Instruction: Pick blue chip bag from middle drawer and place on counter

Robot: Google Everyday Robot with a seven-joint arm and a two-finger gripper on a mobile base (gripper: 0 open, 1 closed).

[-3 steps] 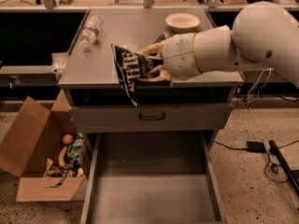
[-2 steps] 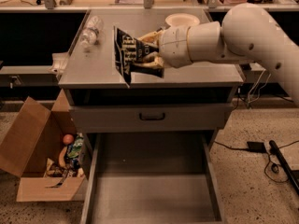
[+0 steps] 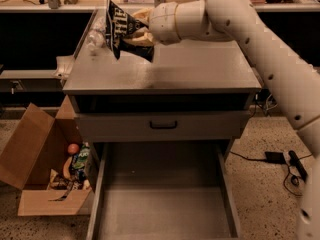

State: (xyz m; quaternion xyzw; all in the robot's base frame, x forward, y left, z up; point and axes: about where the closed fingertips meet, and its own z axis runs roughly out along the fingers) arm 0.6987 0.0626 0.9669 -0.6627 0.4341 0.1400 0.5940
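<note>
Open middle drawer (image 3: 165, 204) up front, floor bare. Over the counter (image 3: 200, 69), gripper (image 3: 138, 27) is clamped on the blue chip bag (image 3: 116, 24), now carried higher & further back-left vs a sec ago. Prob just needs setting down.

Was dim and warm-lit in there; had a speckled floor (image 3: 265, 194) all round; showed a long pale bench (image 3: 30, 5) across the back, cluttered on top, dark underneath; had a grey drawer cabinet (image 3: 125, 126) dead centre, an open cardboard box (image 3: 30, 159) on the floor just left of it, black cables and a power brick (image 3: 274, 157) on the right; caught the gripper (image 3: 137, 28) over the cabinet's back left, clamped on the blue chip bag (image 3: 116, 24).
</note>
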